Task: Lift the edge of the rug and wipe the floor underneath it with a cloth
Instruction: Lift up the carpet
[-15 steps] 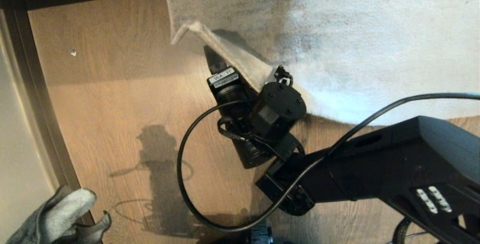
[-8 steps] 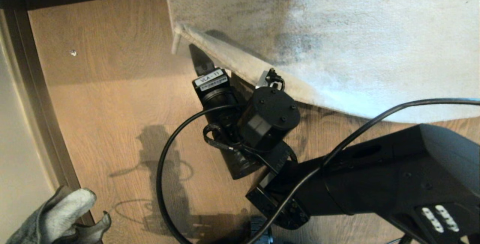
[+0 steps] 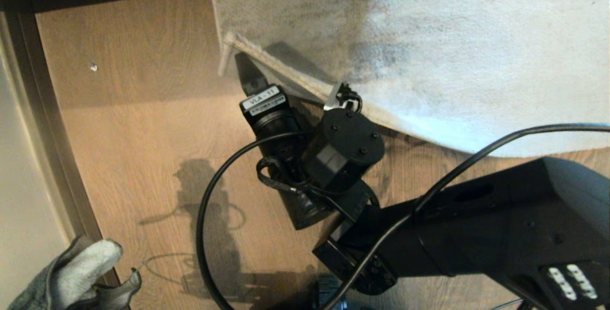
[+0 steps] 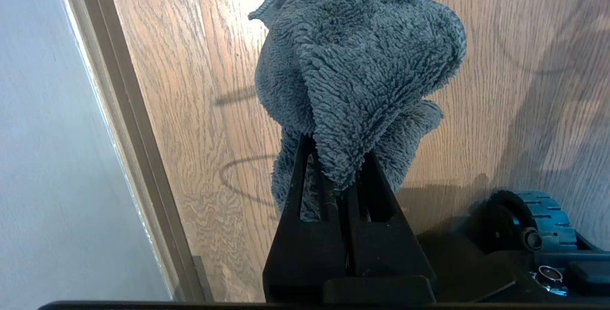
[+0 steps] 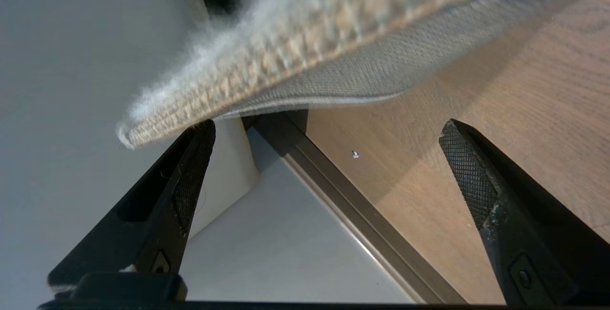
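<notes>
Rug edge [image 3: 286,74]: raised off the floor [image 3: 143,133] at the rug's near-left corner, running diagonally from the corner tip down toward the right. Pile is short, pale grey with darker mottled streaks; the lifted border shows a coarse tan-grey woven backing and a fuzzy, fraying rim [image 5: 267,57]. Farther right the border lies flat in a soft curve against the planks.

Floor: brown wood-grain planks with dark grain lines and a matte sheen. A tiny pale speck [image 3: 93,67] sits on it far left, well apart from the rug. A dark metal-looking strip [image 3: 47,124] borders the planks on the left, with a pale smooth surface beyond.

Right tool [image 5: 329,167]: black, with wedge-shaped fingers whose pads [image 5: 464,167] are cross-hatched. Jaws are spread wide and grip nothing. The raised rug corner hangs just over them, and one fingertip [image 5: 200,138] meets or nearly meets its underside; contact cannot be told. In the head view the black arm reaches in from the near right to the lifted border, a black cable [image 3: 209,214] looping beside it.

Left tool [image 4: 333,176]: parked near left, with jaws pressed together on the cloth [image 4: 357,62], a shaggy blue-grey terry rag bunched in a rounded wad above the fingers, clear of the planks.
</notes>
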